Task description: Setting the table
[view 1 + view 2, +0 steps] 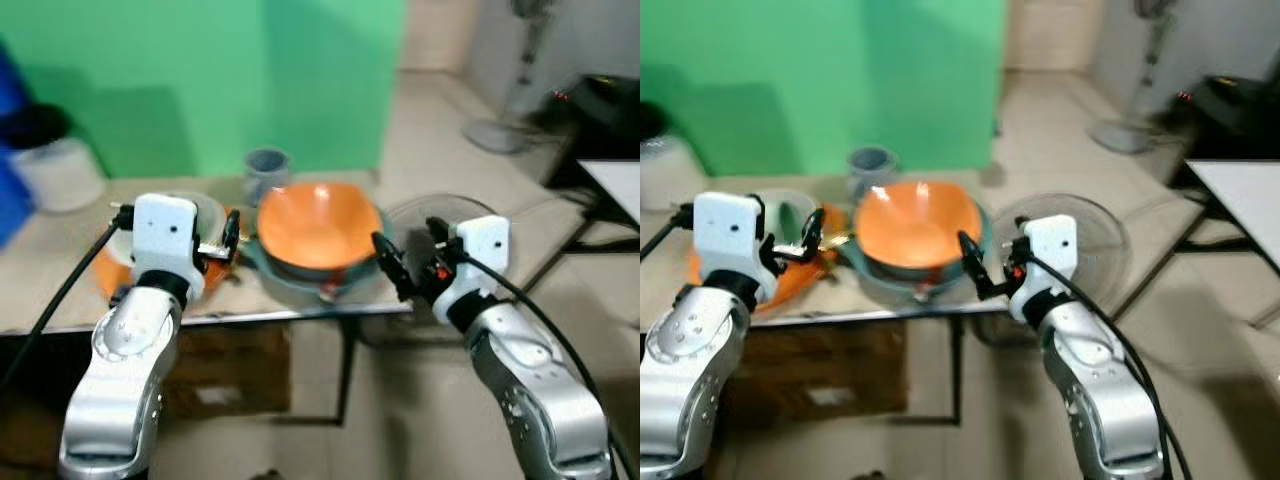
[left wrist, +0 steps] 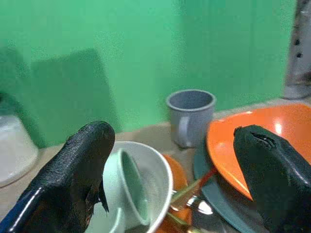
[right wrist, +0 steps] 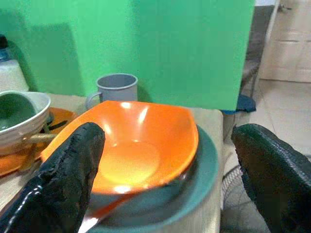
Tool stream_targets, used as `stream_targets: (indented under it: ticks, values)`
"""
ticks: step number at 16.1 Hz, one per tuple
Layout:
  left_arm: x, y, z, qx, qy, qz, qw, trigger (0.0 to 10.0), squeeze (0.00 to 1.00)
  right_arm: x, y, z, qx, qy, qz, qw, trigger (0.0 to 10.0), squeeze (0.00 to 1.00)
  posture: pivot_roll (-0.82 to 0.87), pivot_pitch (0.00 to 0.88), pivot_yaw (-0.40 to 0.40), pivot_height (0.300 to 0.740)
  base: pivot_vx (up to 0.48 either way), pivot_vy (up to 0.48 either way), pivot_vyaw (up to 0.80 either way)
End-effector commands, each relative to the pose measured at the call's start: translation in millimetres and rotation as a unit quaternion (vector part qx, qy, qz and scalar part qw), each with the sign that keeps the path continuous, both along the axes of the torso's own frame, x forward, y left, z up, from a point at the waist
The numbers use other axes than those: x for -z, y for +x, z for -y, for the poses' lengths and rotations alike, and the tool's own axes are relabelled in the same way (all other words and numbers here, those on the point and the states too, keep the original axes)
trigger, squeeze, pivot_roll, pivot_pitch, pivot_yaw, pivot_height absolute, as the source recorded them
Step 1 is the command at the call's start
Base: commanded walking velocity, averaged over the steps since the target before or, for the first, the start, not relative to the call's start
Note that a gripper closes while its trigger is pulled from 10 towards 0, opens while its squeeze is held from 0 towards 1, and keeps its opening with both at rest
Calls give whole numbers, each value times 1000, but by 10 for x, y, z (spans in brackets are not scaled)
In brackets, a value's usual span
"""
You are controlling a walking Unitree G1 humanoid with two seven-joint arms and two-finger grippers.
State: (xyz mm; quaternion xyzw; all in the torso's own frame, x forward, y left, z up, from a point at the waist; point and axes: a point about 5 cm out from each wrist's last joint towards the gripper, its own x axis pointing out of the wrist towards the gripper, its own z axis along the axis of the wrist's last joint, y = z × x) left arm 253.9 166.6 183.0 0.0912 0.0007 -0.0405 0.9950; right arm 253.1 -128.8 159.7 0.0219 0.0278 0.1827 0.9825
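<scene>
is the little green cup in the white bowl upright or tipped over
Tipped. In the left wrist view the green cup lies on its side inside the white bowl, its mouth facing sideways rather than up.

A green wall [image 1: 200, 70] backs the desk [image 1: 60, 290]; beige floor tiles [image 1: 430, 150] (a standing fan [image 1: 505, 125] beyond).

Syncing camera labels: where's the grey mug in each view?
Left eye view: grey mug at the table's far edge, behind the orange bowl.
Right eye view: grey mug, same spot.
Left wrist view: centre, between the end effector fingers.
Right wrist view: upper left of centre.
Shared landmark: the orange bowl.
</scene>
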Motion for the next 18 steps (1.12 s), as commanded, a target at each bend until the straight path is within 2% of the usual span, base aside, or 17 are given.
stream_targets:
  ticks: [1,4,5,6,9,10,11,12,13,14,17,18]
  values:
    - [-35,-3,71,15,3,6,1000,10000,0,-8,31,77,15,1,1,1000,10000,0,144,0,17,740,262,0,0]
    - [-65,4,82,19,8,11,1000,10000,0,-32,90,87,15,9,1,1000,10000,0,155,0,13,740,87,0,0]
    - [-90,4,101,31,9,16,999,10000,0,-32,151,81,15,20,-18,1000,10000,0,160,0,11,740,0,0,0]
    - [-112,8,139,63,21,17,998,10000,0,-16,308,59,22,14,-65,998,10000,0,159,0,15,740,0,0,0]
    - [-118,21,176,95,21,12,995,10000,0,-62,487,65,31,1,-80,996,10000,0,155,0,21,740,0,0,0]
    - [-108,-1,216,133,14,1,991,10000,0,-102,618,129,56,-23,-83,995,10000,0,156,0,16,740,0,0,0]
    - [-98,-32,250,164,4,-8,986,10000,0,-105,677,182,70,-19,-96,993,10000,0,155,0,14,740,0,0,0]
    - [-74,-88,311,216,-2,-25,976,10000,0,-80,744,252,83,0,-132,988,10000,0,156,0,11,740,0,0,0]
    - [-30,-139,360,262,10,-46,964,10000,0,-47,791,319,98,12,-165,981,10000,878,158,0,6,740,0,0,0]
    - [-13,-171,384,284,9,-57,957,10000,0,-37,811,348,103,17,-179,978,10000,1000,155,0,6,740,0,0,0]
    - [2,-224,421,321,3,-72,944,10000,0,-13,863,392,113,21,-210,971,10000,1000,149,0,9,740,0,0,0]
    - [5,-244,444,338,1,-77,938,10000,0,3,886,402,116,28,-231,966,10000,663,143,0,15,740,0,0,0]
